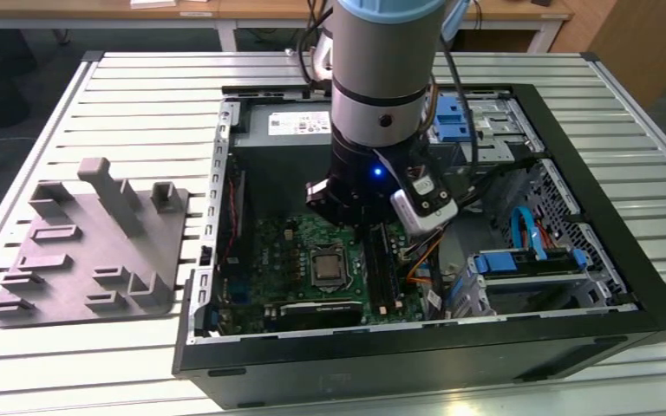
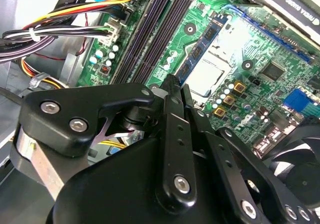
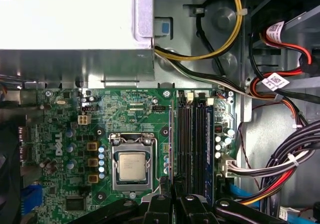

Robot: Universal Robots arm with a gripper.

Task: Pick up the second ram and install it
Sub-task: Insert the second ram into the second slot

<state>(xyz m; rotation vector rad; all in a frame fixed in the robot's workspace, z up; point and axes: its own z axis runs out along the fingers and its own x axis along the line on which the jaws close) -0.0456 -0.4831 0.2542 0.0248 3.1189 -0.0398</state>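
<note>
My gripper point(image 2: 172, 82) is shut on the second ram point(image 2: 202, 42), a thin dark strip with a blue label that runs out from the fingertips. In the first wrist view the second ram point(image 3: 171, 144) shows edge-on, coming out from between the black fingers point(image 3: 159, 204). It hangs over the green motherboard point(image 3: 125, 114), between the silver CPU socket point(image 3: 132, 166) and the black memory slots point(image 3: 192, 139). One slot holds a bluish strip point(image 3: 207, 134). In the exterior view the gripper point(image 1: 362, 224) is down inside the open computer case point(image 1: 576, 286).
A grey plastic fixture point(image 1: 90, 251) with upright blocks lies on the slatted table at the exterior view's left. Bundled cables point(image 3: 290, 159) crowd the space beside the slots. The power supply point(image 3: 75, 14) and drive bays point(image 1: 530, 260) border the motherboard.
</note>
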